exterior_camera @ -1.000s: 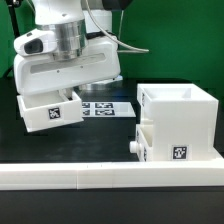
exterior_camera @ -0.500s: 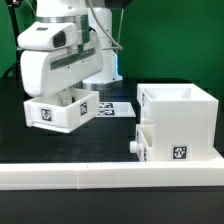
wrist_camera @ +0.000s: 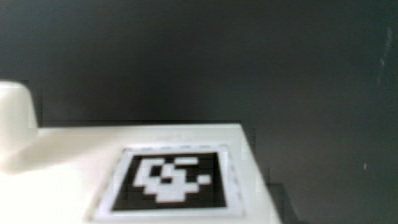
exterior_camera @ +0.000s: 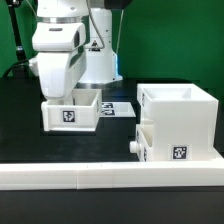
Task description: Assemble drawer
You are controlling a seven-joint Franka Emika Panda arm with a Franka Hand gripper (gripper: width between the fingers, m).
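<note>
My gripper [exterior_camera: 66,96] is shut on a small white knobbed tray [exterior_camera: 70,115], gripping it from above at the exterior view's left. The tray's tag faces the camera. In the wrist view the tray's tagged wall [wrist_camera: 173,180] fills the lower part and its knob [wrist_camera: 15,120] shows at the edge; my fingers are out of that picture. The tall white cube-like shell [exterior_camera: 182,118] stands at the exterior view's right. A second knobbed tray [exterior_camera: 141,145] sits in its lower part, with the knob pointing left.
The marker board [exterior_camera: 117,108] lies flat on the black table between the held tray and the shell. The long low white border wall [exterior_camera: 110,176] runs along the front. The robot's base stands behind.
My gripper has turned with the tray in it. The tray's tagged wall now faces the camera squarely, and the tray is nearer the shell.
</note>
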